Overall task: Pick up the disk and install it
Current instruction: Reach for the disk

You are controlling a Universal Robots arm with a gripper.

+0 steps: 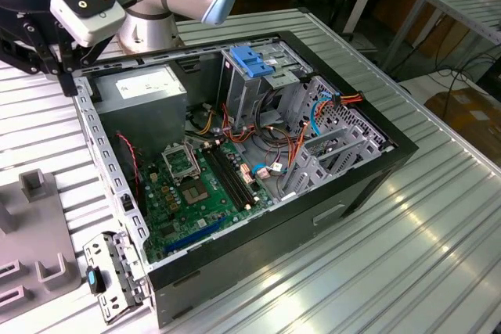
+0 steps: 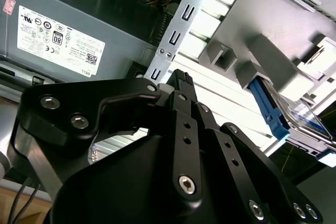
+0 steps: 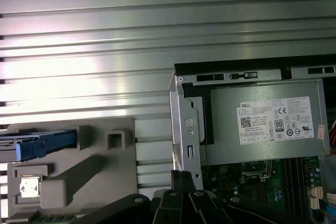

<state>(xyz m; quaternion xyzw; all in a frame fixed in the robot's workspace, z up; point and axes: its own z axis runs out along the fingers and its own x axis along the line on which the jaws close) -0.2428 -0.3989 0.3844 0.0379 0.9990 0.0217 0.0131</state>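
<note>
The disk (image 3: 41, 144) lies in a grey holder (image 3: 100, 174) on the table beside the computer case; its blue side rail shows in both wrist views. In the second wrist view the disk (image 2: 302, 119) shows a silvery face behind the blue rail. My black gripper (image 2: 181, 80) hangs shut with nothing in it, above the case's corner by the power supply (image 3: 262, 124). It is well apart from the disk. In the exterior view the gripper (image 1: 63, 64) is at the upper left, over the case's rear edge.
The open computer case (image 1: 376, 170) sits mid-table with the green motherboard (image 1: 196, 185), loose cables and a tall grey drive cage with a light-blue latch (image 1: 254, 60). A metal bracket (image 1: 109, 279) lies at the case's near corner. Ribbed metal table (image 1: 391, 271) surrounds it.
</note>
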